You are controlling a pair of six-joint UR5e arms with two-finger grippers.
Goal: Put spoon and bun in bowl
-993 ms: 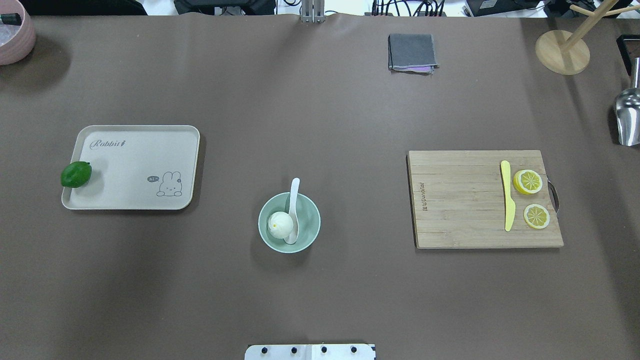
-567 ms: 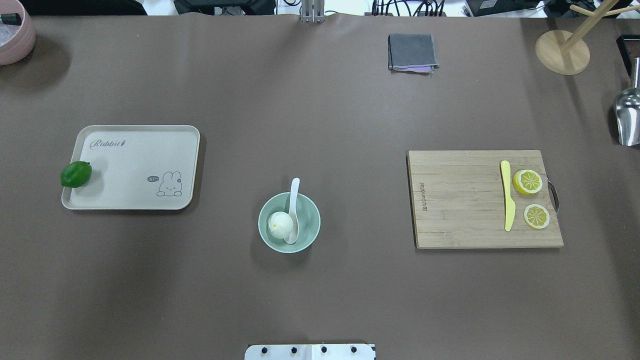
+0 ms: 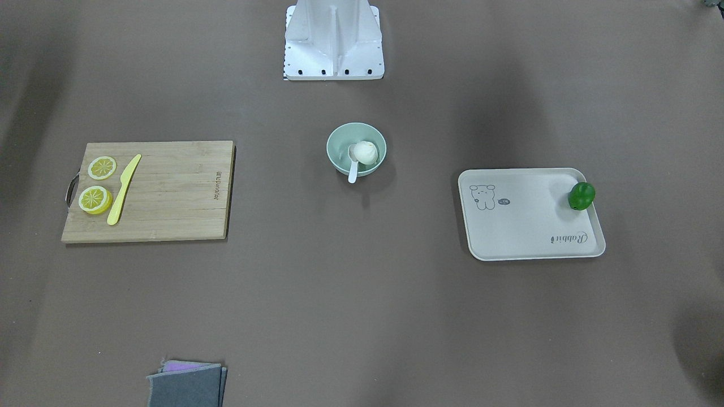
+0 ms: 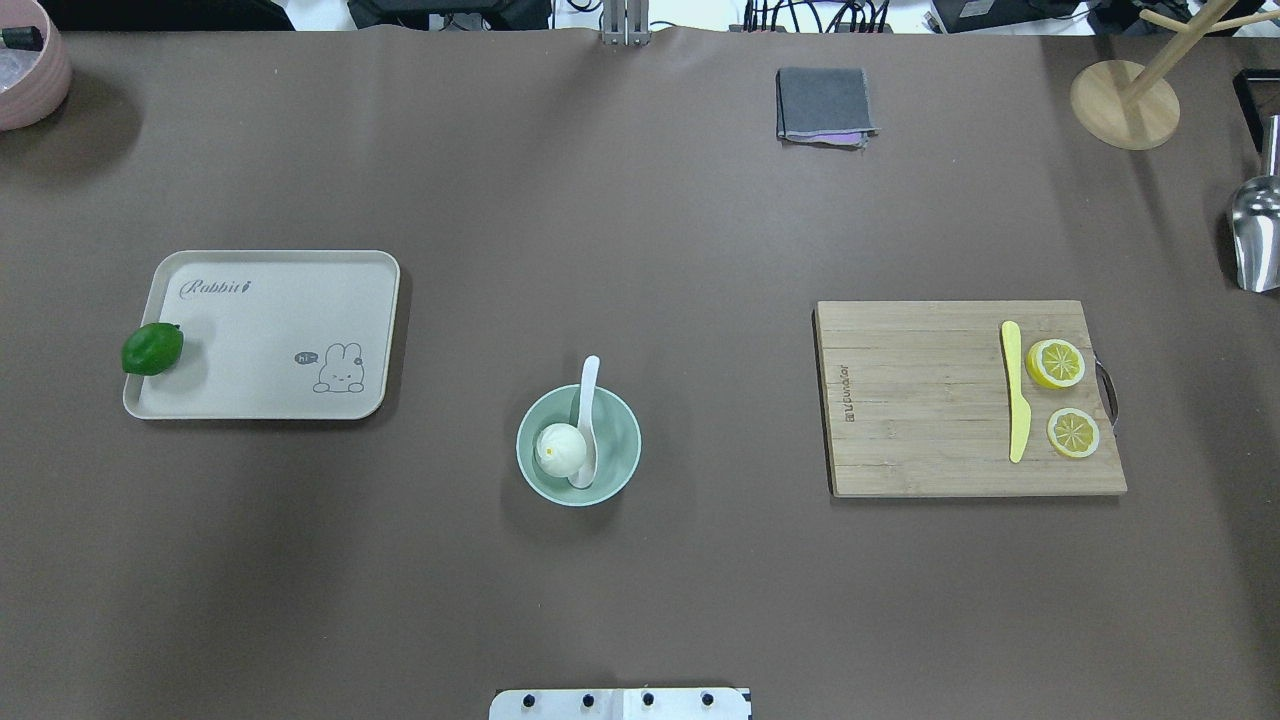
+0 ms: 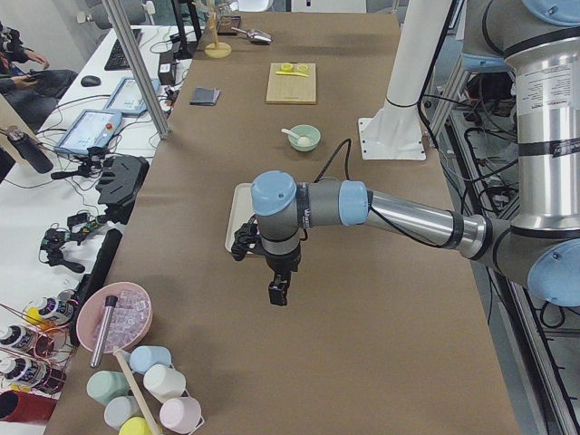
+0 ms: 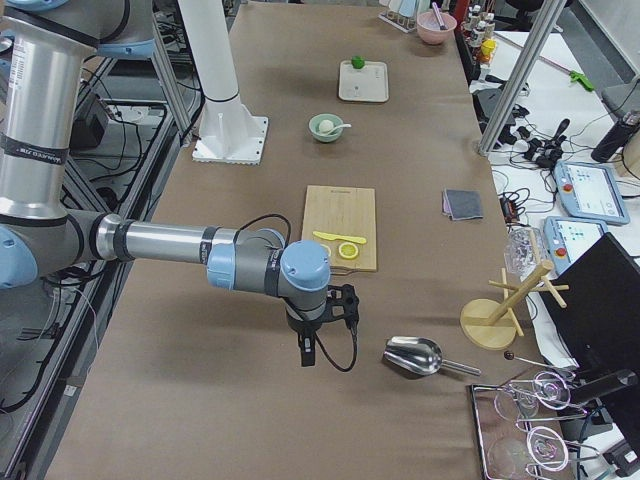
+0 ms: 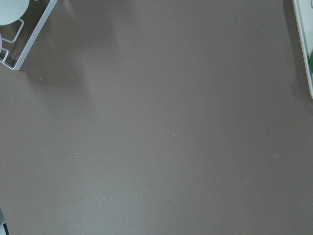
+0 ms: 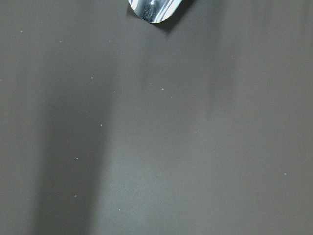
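Note:
The pale mint-green bowl (image 4: 622,440) stands on the table near its middle, close to the robot's base. The white bun (image 4: 560,448) sits inside it on the left. The white spoon (image 4: 588,400) lies with its scoop in the bowl, handle resting over the far rim. The front-facing view shows the same bowl (image 3: 336,142), bun (image 3: 366,151) and spoon (image 3: 353,169). My left gripper (image 5: 277,297) hangs over the table's left end, far from the bowl. My right gripper (image 6: 304,355) hangs over the right end. I cannot tell whether either is open or shut.
A cream tray (image 4: 270,330) with a green lime (image 4: 152,348) lies at the left. A cutting board (image 4: 920,400) with a yellow knife (image 4: 1015,390) and lemon slices (image 4: 1056,363) lies at the right. A grey cloth (image 4: 823,103), wooden stand (image 4: 1124,103) and metal scoop (image 4: 1256,235) are at the far right.

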